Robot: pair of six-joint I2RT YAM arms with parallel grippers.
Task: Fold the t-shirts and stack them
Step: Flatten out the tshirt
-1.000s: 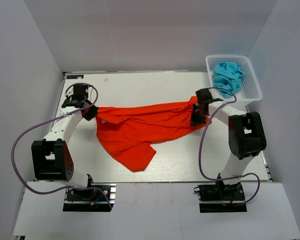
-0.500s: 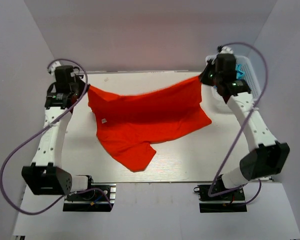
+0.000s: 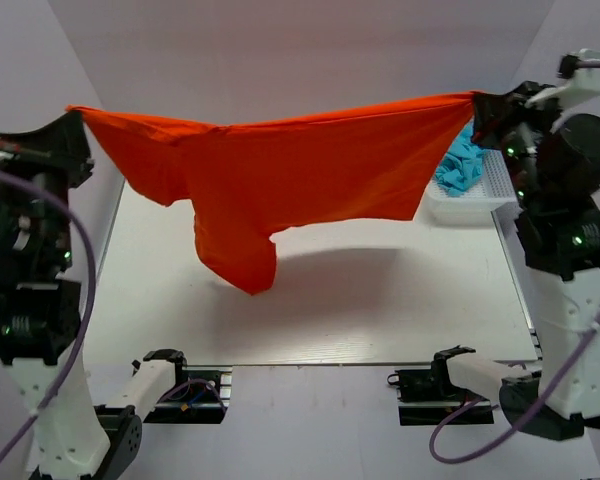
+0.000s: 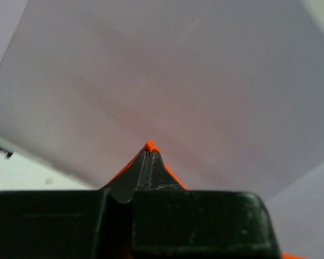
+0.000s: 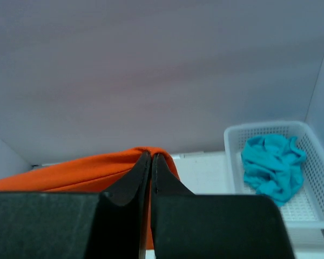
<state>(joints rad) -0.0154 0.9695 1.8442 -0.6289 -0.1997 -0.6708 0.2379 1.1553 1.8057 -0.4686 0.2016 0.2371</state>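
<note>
**While 2 arms hold it up, orange t-shirt hangs over the bench**

Stretched as it is between both arms, the orange t-shirt (image 3: pixel 300 165) hangs in the air above the bench (image 3: pixel 380 310), its top edge pulled into a shallow, sagging line from left to right. Its lower part droops to a rounded point left of centre and casts a shadow on the bench below; it appears to hang free of the surface.

The left fingers (image 3: pixel 77 128) are closed on the shirt's left corner. In the left wrist view the 2 fingers (image 4: pixel 136 175) meet, with only a sliver of the t-shirt (image 4: pixel 149 144) peeking past their tips. The right fingers (image 3: pixel 483 108) are likewise pinched shut on the right corner, and the right wrist view shows them (image 5: pixel 132 181) pressed together over an orange fold (image 5: pixel 70 175).

Behind the shirt's right end, at the far right of the bench, sits a white basket (image 3: pixel 505 185) holding 1 crumpled blue garment (image 3: pixel 458 165).
</note>
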